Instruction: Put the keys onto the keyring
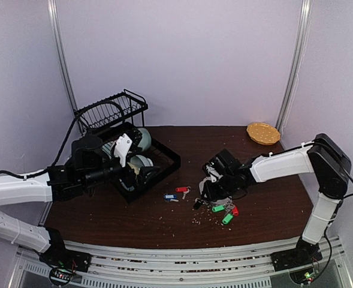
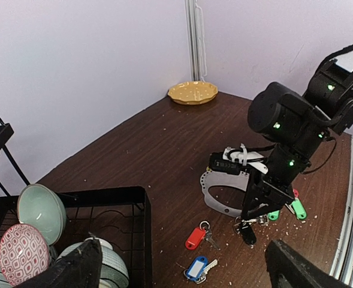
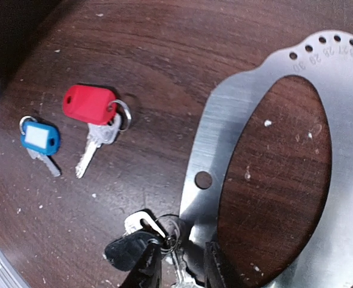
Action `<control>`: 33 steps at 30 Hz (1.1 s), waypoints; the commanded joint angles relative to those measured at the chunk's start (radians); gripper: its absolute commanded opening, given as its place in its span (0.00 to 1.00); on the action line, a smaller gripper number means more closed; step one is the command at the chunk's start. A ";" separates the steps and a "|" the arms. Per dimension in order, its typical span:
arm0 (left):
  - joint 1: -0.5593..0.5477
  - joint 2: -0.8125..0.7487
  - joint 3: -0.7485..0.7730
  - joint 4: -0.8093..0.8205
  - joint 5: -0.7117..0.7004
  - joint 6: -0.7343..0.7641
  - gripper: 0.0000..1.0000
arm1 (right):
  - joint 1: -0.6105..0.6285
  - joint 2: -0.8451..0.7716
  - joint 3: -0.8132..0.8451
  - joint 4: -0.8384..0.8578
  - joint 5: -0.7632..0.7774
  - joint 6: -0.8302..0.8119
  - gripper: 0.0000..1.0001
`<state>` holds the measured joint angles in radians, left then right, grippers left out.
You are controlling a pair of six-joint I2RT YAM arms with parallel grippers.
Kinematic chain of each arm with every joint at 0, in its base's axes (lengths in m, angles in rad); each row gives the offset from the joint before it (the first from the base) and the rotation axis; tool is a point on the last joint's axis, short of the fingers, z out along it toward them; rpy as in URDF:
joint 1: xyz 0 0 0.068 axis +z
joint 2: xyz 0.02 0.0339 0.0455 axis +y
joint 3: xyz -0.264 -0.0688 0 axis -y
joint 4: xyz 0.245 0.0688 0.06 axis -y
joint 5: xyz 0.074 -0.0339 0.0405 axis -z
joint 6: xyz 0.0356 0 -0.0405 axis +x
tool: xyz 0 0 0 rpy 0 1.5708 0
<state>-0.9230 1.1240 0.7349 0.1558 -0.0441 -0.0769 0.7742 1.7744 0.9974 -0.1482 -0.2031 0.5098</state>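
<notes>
Right claw [image 3: 181,249] parted, tips straddling keyring [image 3: 221,120] rim, black-tagged key [image 3: 125,252] touching one finger, probably being threaded on. Red key [image 3: 89,105] and blue key [image 3: 39,138] wait close together. Left claw [image 2: 183,258] wide apart, empty.

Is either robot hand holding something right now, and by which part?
Left hand: open, holding nothing. Right hand: its fingers straddle the small loop of the black-tagged key beside the big metal ring; whether they pinch it cannot be told.
</notes>
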 commanded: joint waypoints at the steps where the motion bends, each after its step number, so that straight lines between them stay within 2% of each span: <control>1: -0.004 -0.001 -0.029 0.039 -0.007 0.010 0.98 | 0.006 0.047 0.039 0.004 0.009 0.033 0.25; 5: -0.004 -0.007 -0.041 0.039 -0.013 0.012 0.98 | 0.007 0.063 0.049 0.021 -0.018 0.042 0.16; 10: -0.004 -0.006 -0.052 0.039 -0.029 0.027 0.98 | 0.015 0.066 0.064 0.002 -0.029 0.045 0.14; 25: -0.004 -0.023 -0.057 0.036 -0.031 0.040 0.98 | 0.033 0.091 0.068 -0.045 0.036 0.043 0.16; 27: -0.004 -0.026 -0.058 0.036 -0.031 0.036 0.98 | 0.039 0.096 0.065 -0.032 0.016 0.045 0.12; 30: -0.004 -0.034 -0.069 0.040 -0.031 0.031 0.98 | 0.039 0.099 0.076 -0.032 0.011 0.046 0.00; 33: -0.004 -0.041 -0.079 0.042 -0.029 0.029 0.98 | 0.041 0.076 0.098 -0.059 0.038 0.027 0.00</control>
<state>-0.9230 1.1053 0.6754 0.1562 -0.0708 -0.0498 0.8051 1.8542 1.0698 -0.1486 -0.1989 0.5510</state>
